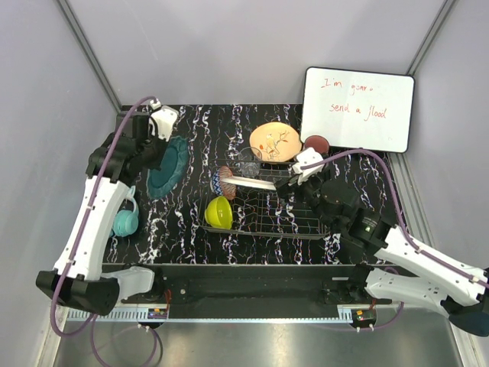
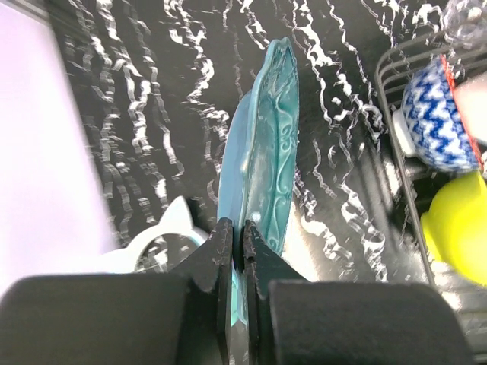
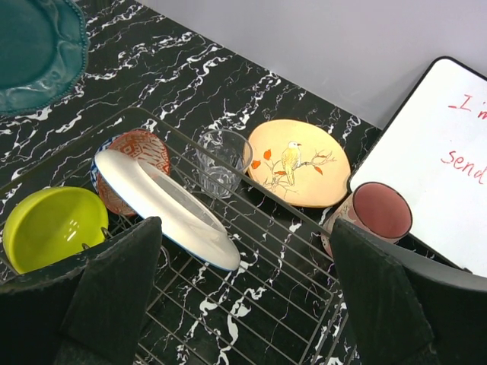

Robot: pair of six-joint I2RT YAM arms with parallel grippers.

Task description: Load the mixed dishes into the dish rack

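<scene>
Dish rack [image 1: 306, 223] left end crowded: yellow-green bowl [image 1: 218, 212], small red-patterned bowl [image 1: 222, 182], white plate [image 1: 248, 182] leaning across back rows. Right half of grid bare, open from above. Clear glass [image 1: 249, 160] at rack's back edge. Orange plate [image 1: 275, 141], reddish-brown cup [image 1: 316, 143] on table [image 1: 200, 145] just behind; white board [image 1: 357, 108] walls far right corner. Table strip between teal plate [image 1: 168, 167] and rack free.
</scene>
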